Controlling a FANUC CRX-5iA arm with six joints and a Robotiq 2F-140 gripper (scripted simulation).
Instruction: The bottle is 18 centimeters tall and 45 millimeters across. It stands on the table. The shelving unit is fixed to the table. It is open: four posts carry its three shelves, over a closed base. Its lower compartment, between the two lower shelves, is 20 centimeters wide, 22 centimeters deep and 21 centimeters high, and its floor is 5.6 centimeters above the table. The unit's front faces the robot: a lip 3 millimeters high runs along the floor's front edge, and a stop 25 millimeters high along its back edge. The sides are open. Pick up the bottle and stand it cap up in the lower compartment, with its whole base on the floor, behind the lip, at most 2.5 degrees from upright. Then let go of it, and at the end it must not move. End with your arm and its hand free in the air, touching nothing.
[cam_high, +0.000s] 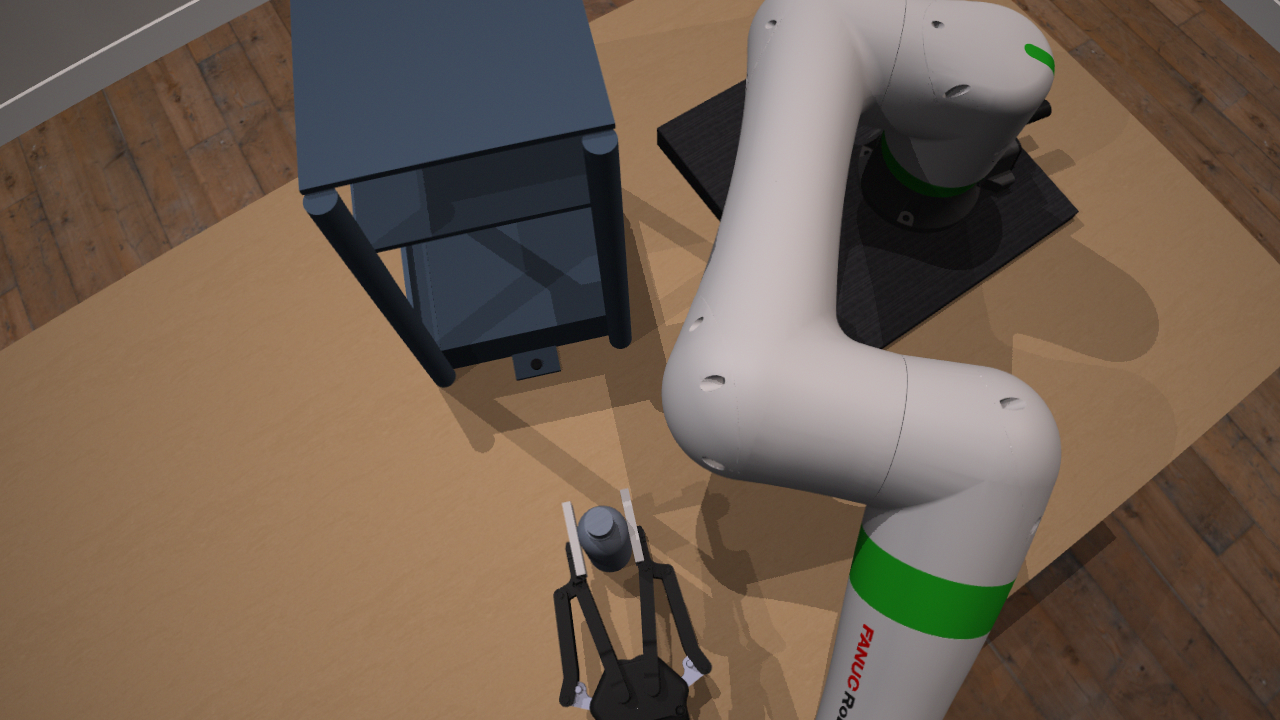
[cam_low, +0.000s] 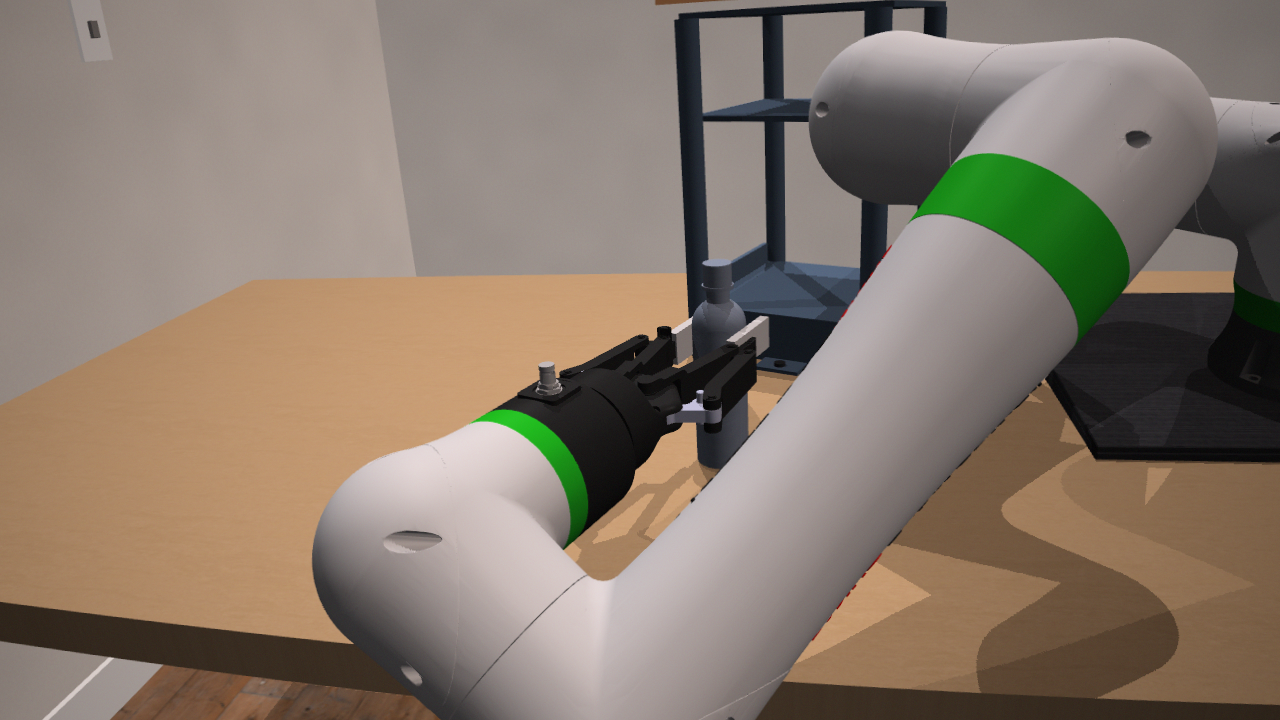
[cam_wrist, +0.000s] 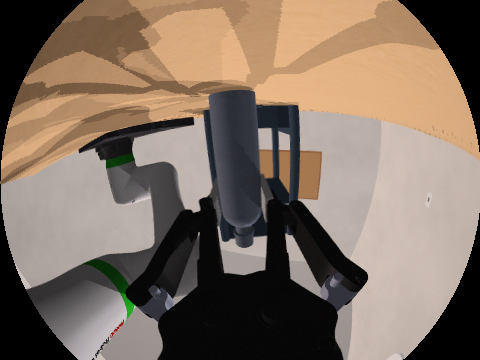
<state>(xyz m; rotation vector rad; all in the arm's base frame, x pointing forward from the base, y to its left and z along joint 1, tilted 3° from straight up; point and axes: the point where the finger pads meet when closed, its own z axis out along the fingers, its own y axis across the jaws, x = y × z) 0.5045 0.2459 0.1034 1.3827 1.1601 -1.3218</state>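
Note:
The grey bottle is held upright, cap up, just above the wooden table, in front of the shelving unit. My gripper reaches in level and is shut on the bottle's body, one pale pad on each side, just below its shoulder. The bottle's base is just off the table. The dark blue shelving unit stands beyond the bottle. Its lower compartment floor holds nothing.
The arm's big white links pass to the right of the bottle and in front of the unit's right side. The black base plate lies at the right. The table's near edge is close behind my wrist.

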